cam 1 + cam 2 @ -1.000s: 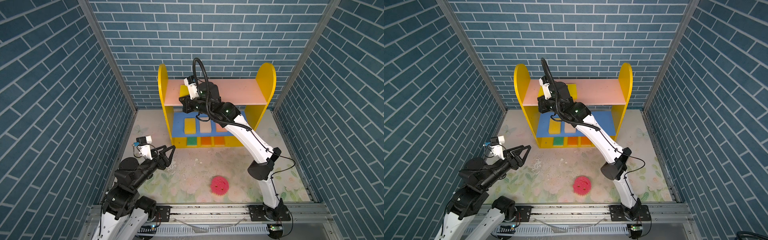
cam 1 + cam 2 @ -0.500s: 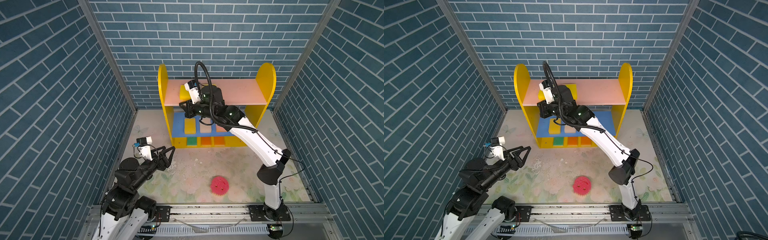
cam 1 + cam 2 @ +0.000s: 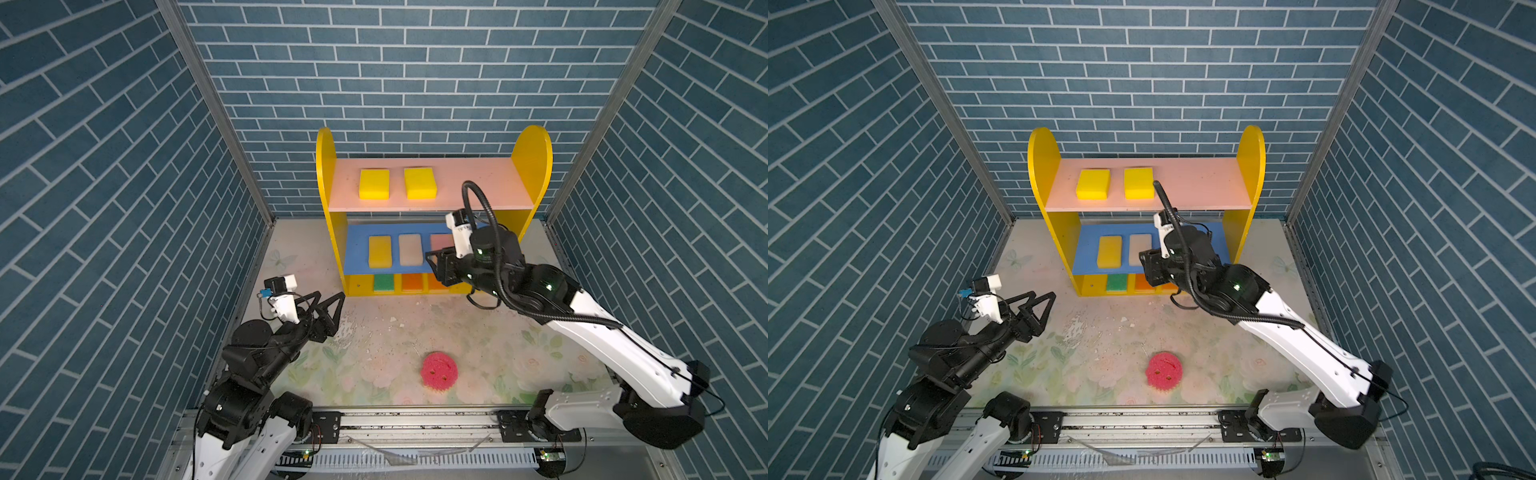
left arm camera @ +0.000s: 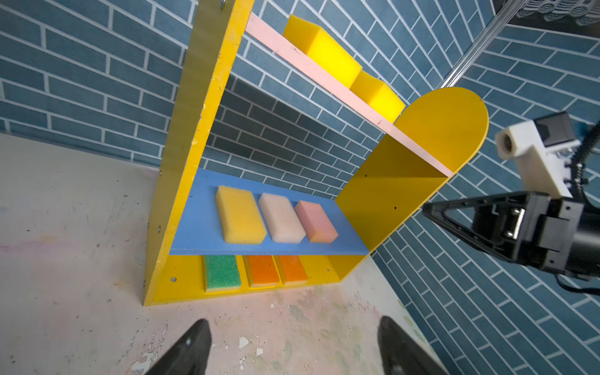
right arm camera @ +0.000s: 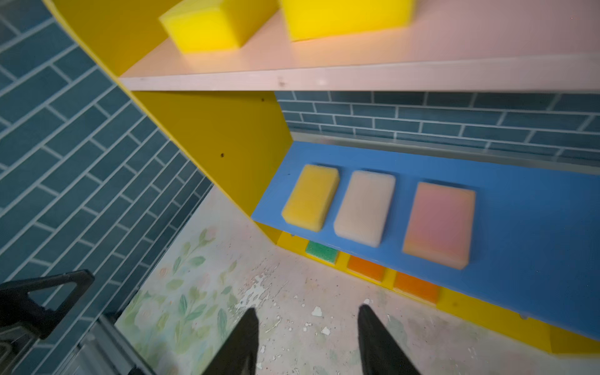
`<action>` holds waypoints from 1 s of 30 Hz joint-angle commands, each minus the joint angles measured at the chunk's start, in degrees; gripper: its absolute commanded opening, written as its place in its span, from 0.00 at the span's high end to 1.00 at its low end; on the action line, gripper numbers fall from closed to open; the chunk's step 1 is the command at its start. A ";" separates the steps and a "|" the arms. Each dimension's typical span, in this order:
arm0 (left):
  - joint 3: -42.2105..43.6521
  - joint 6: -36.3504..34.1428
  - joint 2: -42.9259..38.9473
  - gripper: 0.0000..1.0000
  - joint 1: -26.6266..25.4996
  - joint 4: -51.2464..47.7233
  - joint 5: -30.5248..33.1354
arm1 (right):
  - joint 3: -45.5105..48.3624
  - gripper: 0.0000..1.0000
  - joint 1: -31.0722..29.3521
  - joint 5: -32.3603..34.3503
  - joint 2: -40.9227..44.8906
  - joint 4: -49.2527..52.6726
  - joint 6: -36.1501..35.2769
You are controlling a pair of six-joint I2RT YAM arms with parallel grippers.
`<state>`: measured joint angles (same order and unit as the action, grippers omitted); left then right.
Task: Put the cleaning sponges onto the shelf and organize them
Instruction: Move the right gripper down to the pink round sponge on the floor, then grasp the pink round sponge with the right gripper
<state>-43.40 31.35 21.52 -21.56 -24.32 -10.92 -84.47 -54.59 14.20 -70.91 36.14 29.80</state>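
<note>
The shelf (image 3: 326, 174) stands at the back. Two yellow cleaning sponges (image 3: 374, 184) (image 3: 421, 183) lie on its pink top board. On the blue board lie a yellow sponge (image 5: 311, 197), a cream one (image 5: 365, 207) and a pink one (image 5: 439, 224). The base holds a green sponge (image 4: 222, 272) and two orange ones (image 4: 262, 270). A round pink smiley sponge (image 3: 439, 370) lies on the floor in front. My right gripper (image 3: 434, 268) hangs open and empty before the blue board's right end. My left gripper (image 3: 331, 296) is open and empty, low at the left.
Blue brick walls close in the left, right and back. The floor mat (image 3: 374, 332) is worn, with white flecks in front of the shelf. A metal rail (image 3: 415, 419) runs along the front edge. The right part of the pink board (image 3: 478, 183) is bare.
My right gripper has moved away from a yellow sponge on the pink board, opened, and drawn back down to the blue board's level. My left gripper has opened a little wider.
</note>
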 commanded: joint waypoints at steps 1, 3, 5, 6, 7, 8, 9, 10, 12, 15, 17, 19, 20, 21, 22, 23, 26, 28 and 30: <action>2.09 -0.69 -0.13 0.14 -0.39 2.51 1.14 | 7.56 0.35 0.20 7.49 5.22 8.33 10.02; 3.19 -0.79 -0.12 0.16 -0.36 3.84 1.15 | 11.71 0.29 0.22 7.86 7.95 10.84 12.99; 4.95 -0.18 -0.08 0.18 -0.42 5.54 0.97 | 16.16 0.29 0.25 6.72 9.51 11.79 15.13; 5.59 0.13 0.03 0.20 -0.37 6.36 0.46 | 18.06 0.30 0.25 5.85 9.87 11.73 16.10; 6.25 0.88 0.18 0.21 -0.38 7.05 -0.21 | 20.32 0.30 0.17 4.71 10.06 11.12 17.12; 6.99 1.58 0.45 0.21 -0.40 7.70 -1.10 | 22.43 0.30 0.27 3.35 10.18 10.29 17.90; 7.54 2.06 0.69 0.21 -0.38 8.25 -1.71 | 24.23 0.30 0.20 2.43 10.07 9.79 18.77; 8.16 2.54 0.97 0.21 -0.40 8.42 -2.08 | 26.35 0.30 0.22 1.49 10.01 8.97 19.82; 9.29 3.33 1.41 0.21 -0.40 8.36 -2.17 | 30.13 0.31 0.21 0.04 9.90 7.08 21.58; 10.56 3.76 2.34 0.21 -0.39 8.92 -2.52 | 35.60 0.32 0.14 -2.35 10.11 4.29 24.24; 11.34 4.14 3.27 0.22 -0.40 9.80 -2.62 | 39.13 0.32 0.21 -5.43 10.29 1.91 25.48; 12.33 4.79 4.31 0.22 -0.41 10.85 -2.31 | 42.40 0.31 0.24 -10.31 9.49 -1.30 25.83; 12.86 4.95 5.00 0.22 -0.35 11.46 -1.97 | 43.89 0.32 0.16 -12.69 8.63 -2.92 26.04; 13.23 5.16 5.63 0.22 -0.33 11.79 -1.62 | 45.27 0.32 0.06 -14.79 7.86 -4.34 26.45; 13.59 5.33 6.47 0.22 -0.38 12.24 -0.98 | 46.85 0.33 0.07 -16.57 6.86 -5.61 27.15; 13.90 5.53 7.26 0.22 -0.38 12.65 -0.52 | 48.12 0.33 -0.25 -17.32 6.13 -6.53 27.94; 14.48 5.94 9.33 0.22 -0.38 14.21 -0.24 | 51.72 0.33 -0.61 -17.69 5.56 -10.33 29.74; 14.70 6.23 10.41 0.22 -0.39 14.62 0.31 | 53.29 0.33 -0.59 -18.12 4.90 -14.00 30.13; 14.75 6.60 11.68 0.22 -0.34 14.97 0.74 | 53.57 0.33 -0.65 -18.81 2.86 -16.77 30.10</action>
<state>-29.23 37.23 32.45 -21.67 -12.03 -11.38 -31.94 -54.96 -2.44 -66.15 26.35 56.86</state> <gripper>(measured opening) 0.777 0.674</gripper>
